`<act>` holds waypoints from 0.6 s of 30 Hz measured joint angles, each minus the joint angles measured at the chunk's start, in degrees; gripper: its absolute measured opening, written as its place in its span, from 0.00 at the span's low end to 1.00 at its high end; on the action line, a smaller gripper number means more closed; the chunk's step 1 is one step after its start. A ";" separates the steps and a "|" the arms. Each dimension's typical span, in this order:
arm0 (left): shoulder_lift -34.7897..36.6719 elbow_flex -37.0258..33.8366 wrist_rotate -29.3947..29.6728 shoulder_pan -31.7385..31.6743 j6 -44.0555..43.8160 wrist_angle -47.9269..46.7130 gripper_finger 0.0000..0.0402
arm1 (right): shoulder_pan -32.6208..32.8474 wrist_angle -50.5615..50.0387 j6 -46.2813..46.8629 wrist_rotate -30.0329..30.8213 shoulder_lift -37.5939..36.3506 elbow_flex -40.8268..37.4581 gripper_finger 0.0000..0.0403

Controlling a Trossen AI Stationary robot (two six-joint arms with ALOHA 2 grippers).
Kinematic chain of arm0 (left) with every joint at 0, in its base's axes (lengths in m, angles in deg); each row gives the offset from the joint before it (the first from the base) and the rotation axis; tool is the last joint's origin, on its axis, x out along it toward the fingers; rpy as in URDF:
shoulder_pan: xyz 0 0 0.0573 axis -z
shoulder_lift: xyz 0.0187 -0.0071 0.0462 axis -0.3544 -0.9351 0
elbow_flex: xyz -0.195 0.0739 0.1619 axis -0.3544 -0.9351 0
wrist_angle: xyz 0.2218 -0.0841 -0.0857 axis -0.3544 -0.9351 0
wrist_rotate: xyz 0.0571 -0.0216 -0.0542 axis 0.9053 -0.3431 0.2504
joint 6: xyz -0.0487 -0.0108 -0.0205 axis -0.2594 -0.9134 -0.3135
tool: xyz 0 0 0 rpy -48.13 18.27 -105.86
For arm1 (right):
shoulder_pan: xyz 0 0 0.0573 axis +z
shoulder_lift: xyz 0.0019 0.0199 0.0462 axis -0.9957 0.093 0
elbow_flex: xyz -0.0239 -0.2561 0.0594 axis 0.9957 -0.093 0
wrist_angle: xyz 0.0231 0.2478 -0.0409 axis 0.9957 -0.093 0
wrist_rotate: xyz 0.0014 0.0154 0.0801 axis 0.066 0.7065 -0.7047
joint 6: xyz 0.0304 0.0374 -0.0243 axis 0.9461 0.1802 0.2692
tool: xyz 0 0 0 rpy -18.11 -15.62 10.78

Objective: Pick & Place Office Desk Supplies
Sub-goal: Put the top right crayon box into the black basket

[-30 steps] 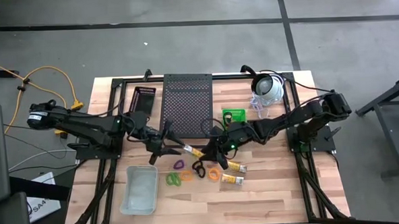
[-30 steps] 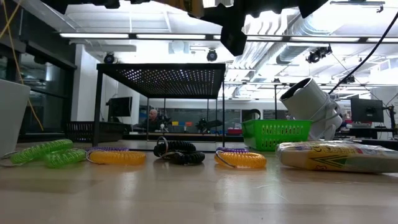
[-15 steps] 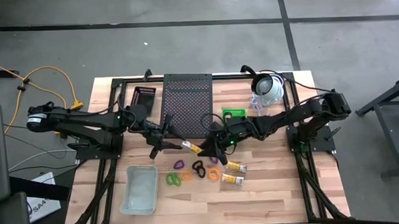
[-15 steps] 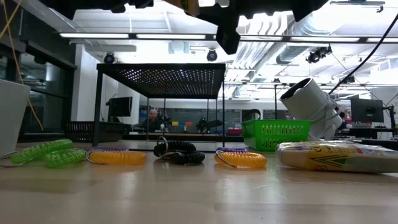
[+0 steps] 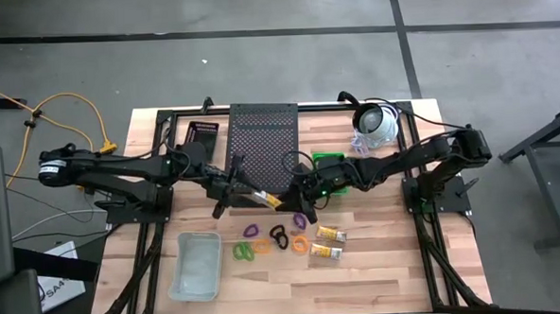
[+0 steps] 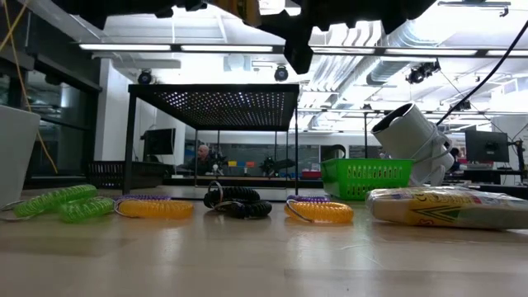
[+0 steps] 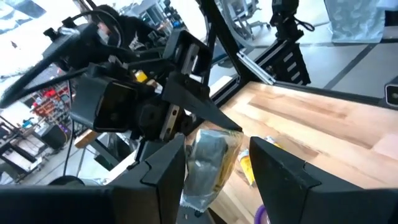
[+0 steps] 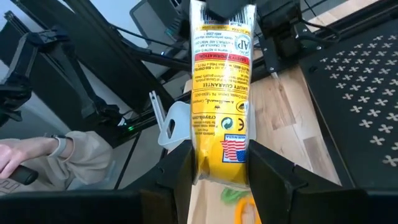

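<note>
A yellow-and-white packet hangs in the air over the table's middle, between my two grippers. My right gripper comes from the table's right and is shut on the packet. My left gripper comes from the left and stands open. Its fingers are on either side of the packet's other end. On the table below lie green, orange and black loops. Two more packets rest flat beside them. My right gripper pinches the packet's printed end between its two fingers, which come almost level from the table's right. The packet sticks out ahead of the fingers toward my left gripper, clear of the table. My left gripper: I cannot tell whether its fingers touch the packet's crumpled end.
A clear tray lies at the near left. A black perforated rack stands at the far middle, with a small black tray to its left. A green basket and a white dome device are at the far right. A person's hand shows beyond the table.
Both grippers have moved together toward the table's far edge. The packet has stayed between them, clear of the table.
</note>
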 joint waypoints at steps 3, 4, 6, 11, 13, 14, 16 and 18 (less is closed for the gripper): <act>-2.20 0.00 0.02 -0.39 -0.04 1.75 0.42 | -0.09 1.03 -0.03 -0.33 0.00 -0.03 0.32; -2.99 0.00 0.05 -0.41 -0.04 2.33 0.42 | -0.09 1.23 -0.13 -0.33 0.00 -0.03 0.32; -4.53 0.00 0.05 -0.41 0.09 3.52 0.42 | -0.07 1.19 -0.20 -0.33 0.00 -0.01 0.32; -6.12 0.00 0.09 -0.41 0.28 5.46 0.42 | -0.09 0.40 -0.21 -0.31 0.00 -0.01 0.32; -6.08 0.00 0.06 -0.38 0.28 5.78 0.42 | -0.09 0.01 -0.20 -0.30 0.00 -0.01 0.32; -5.89 0.00 0.05 -0.25 0.28 5.90 0.42 | -0.09 -0.10 -0.21 -0.28 0.00 -0.01 0.32; -5.77 0.00 0.00 0.11 0.31 6.46 0.42 | -0.09 -0.10 -0.22 -0.31 0.00 -0.01 0.32; -5.77 0.00 0.00 0.46 0.51 6.64 0.42 | -0.09 -0.14 -0.22 -0.29 0.00 -0.01 0.32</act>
